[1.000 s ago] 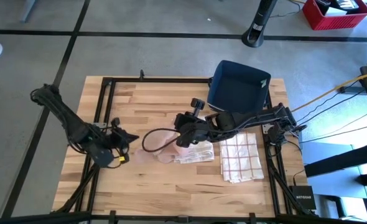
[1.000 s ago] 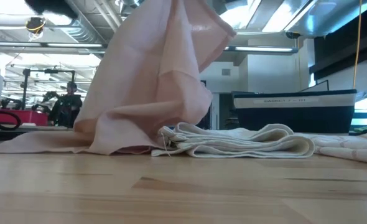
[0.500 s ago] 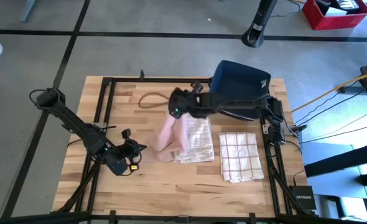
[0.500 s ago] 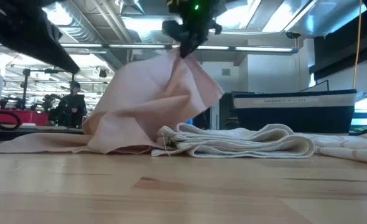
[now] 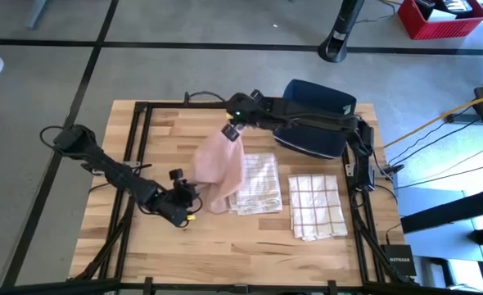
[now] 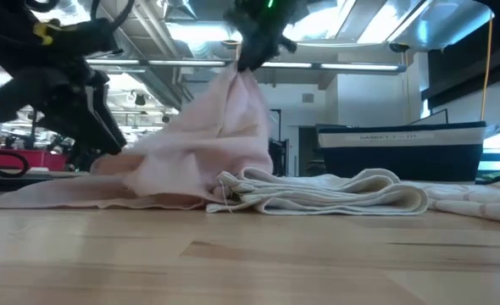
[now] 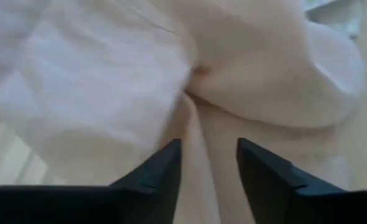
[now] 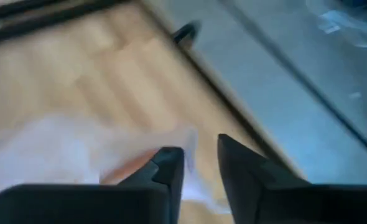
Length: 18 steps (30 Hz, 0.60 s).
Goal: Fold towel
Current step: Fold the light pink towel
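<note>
Note the right hand [image 5: 232, 131] shifted from mid-desk to the 12 o'clock tip of the pink towel [image 5: 217, 168]. Observe narrowly parted fingers there, with cloth peaking at them; cannot tell whether any hold remains. Note the left hand [image 5: 188, 205] moved in to the towel's 7 o'clock edge, now spread open and gripping nothing. Locate the towel mid-desk [image 5: 225, 246], beside the striped folded towel [image 5: 255, 182]. Treat as a towel still raised, not yet laid down; check flatness next.
</note>
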Each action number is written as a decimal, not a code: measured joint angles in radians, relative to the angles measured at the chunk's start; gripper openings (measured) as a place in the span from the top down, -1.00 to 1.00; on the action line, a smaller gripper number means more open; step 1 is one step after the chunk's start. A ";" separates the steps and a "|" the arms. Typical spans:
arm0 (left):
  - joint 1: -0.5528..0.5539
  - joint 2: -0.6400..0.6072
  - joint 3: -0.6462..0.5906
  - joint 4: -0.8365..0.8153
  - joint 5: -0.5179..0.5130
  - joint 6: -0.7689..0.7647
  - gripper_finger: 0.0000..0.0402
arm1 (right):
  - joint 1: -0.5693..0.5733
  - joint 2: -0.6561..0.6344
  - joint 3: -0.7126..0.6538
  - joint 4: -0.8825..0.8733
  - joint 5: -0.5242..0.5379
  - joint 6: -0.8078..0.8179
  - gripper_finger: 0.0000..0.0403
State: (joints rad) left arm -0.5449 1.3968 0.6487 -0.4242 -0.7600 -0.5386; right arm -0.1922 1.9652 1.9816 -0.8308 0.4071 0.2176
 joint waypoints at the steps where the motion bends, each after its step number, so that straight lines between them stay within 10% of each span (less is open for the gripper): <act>1: 0.007 0.000 0.000 0.003 0.000 0.014 0.22 | 0.011 -0.003 0.036 -0.075 -0.039 -0.003 0.47; 9: 0.052 0.029 0.000 0.129 -0.008 0.189 0.07 | 0.171 -0.008 0.088 -0.342 -0.127 -0.058 0.27; 18: 0.087 0.126 0.001 0.253 0.023 0.551 0.12 | 0.317 -0.006 -0.205 -0.080 0.001 -0.066 0.26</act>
State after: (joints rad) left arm -0.4581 1.5229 0.6495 -0.1710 -0.7368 0.0129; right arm 0.1246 1.9587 1.7771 -0.9108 0.4077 0.1513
